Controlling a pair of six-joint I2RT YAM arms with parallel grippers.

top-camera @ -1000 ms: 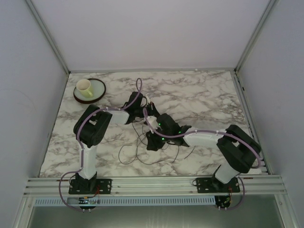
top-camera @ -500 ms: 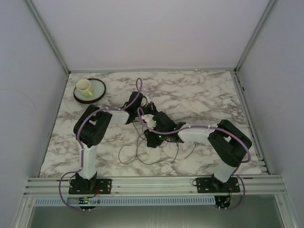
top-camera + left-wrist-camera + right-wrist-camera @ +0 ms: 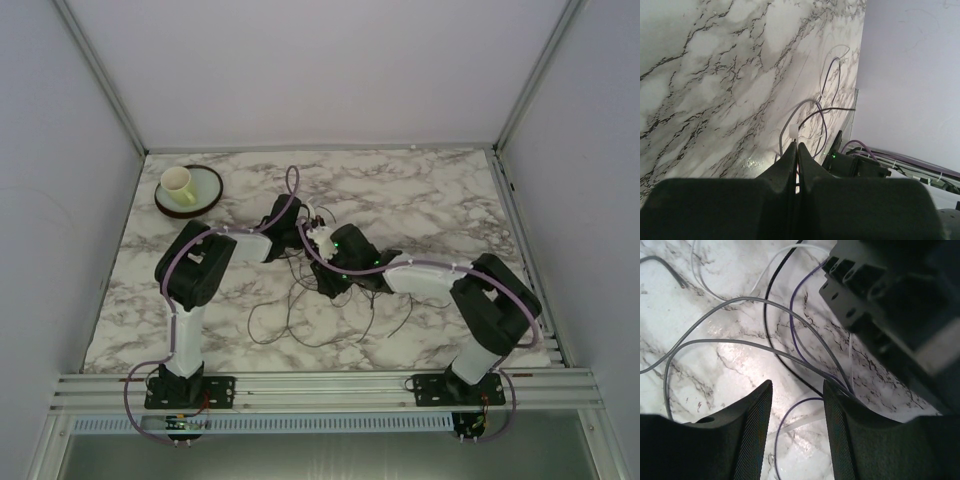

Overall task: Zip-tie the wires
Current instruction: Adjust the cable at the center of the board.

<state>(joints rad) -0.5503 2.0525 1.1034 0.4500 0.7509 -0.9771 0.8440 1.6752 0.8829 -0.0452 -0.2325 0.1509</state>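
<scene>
Marble bench (image 3: 430,200), wires (image 3: 296,300) looped loose mid-bench between the arms: left pincer (image 3: 795,146) pressed together at the bundle, right pincer (image 3: 797,386) has just spread wider over the strands, pinching nothing, so tying looks unfinished.

Your tabletop (image 3: 725,322) has a glossy, marble-patterned finish that glares under the light. The wires (image 3: 740,299) wear smooth plastic insulation. The pads (image 3: 752,440) of your right gripper (image 3: 797,387) are matt black, finely ribbed. The near-edge rails (image 3: 330,385) are bare metal.
</scene>
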